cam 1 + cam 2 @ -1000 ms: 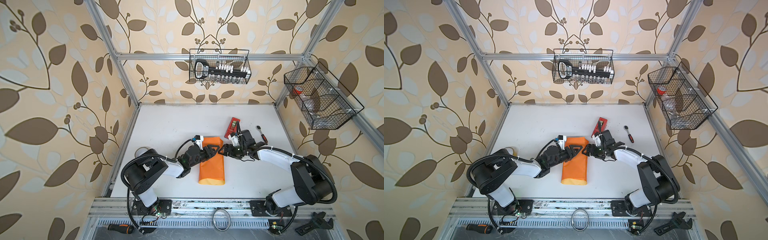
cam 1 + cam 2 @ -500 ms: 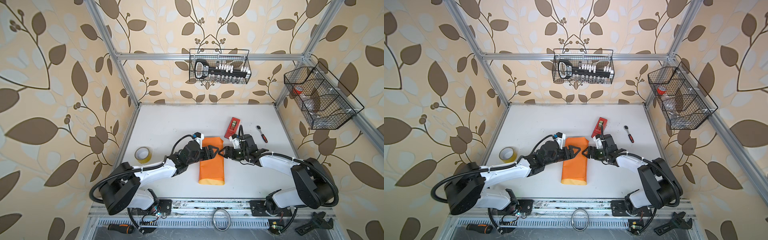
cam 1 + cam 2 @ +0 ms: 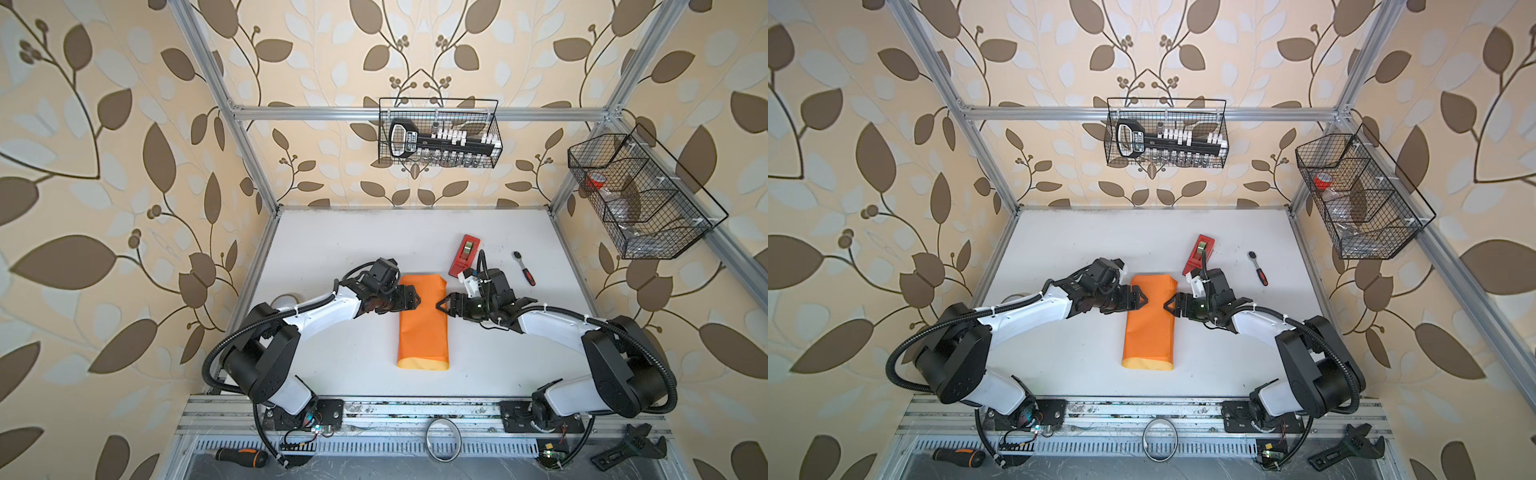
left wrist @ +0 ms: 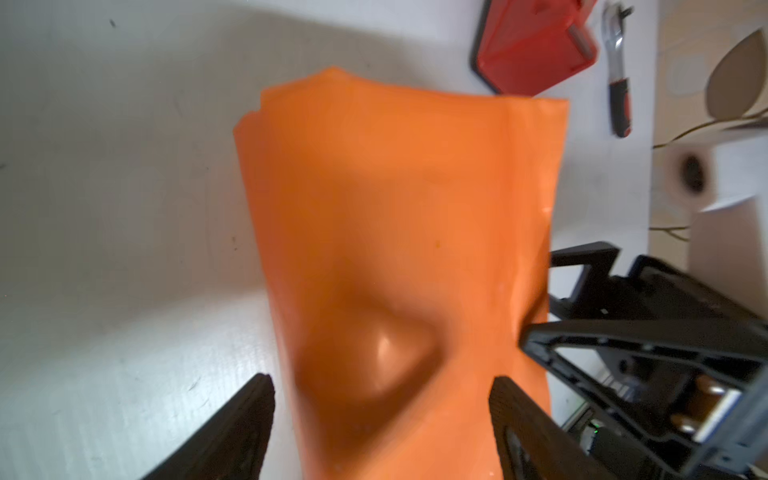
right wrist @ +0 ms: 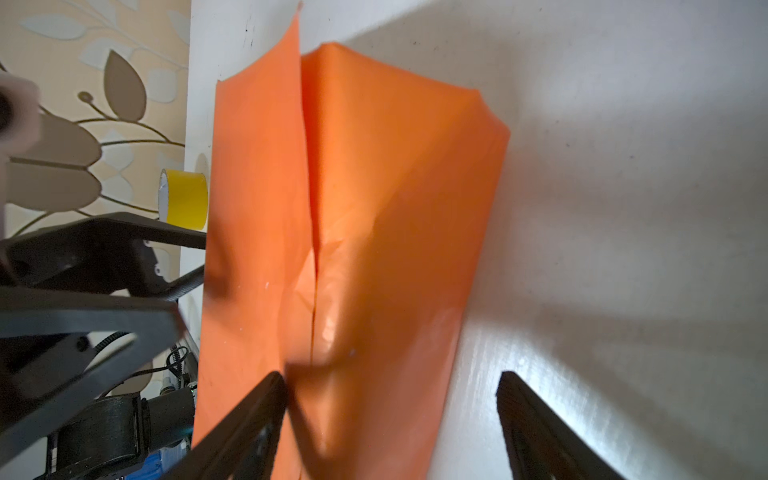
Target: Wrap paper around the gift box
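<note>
white table (image 3: 332, 257) | back basket (image 3: 440, 100): socket rail (image 3: 449, 146) | paper (image 3: 423, 328) folded over | left hand (image 3: 416, 300), right hand (image 3: 440, 306) spread, empty

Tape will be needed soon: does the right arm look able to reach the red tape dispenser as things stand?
Probably yes. The red tape dispenser lies on the table close by the right gripper, whose jaws are open and empty; nothing stands between.
</note>
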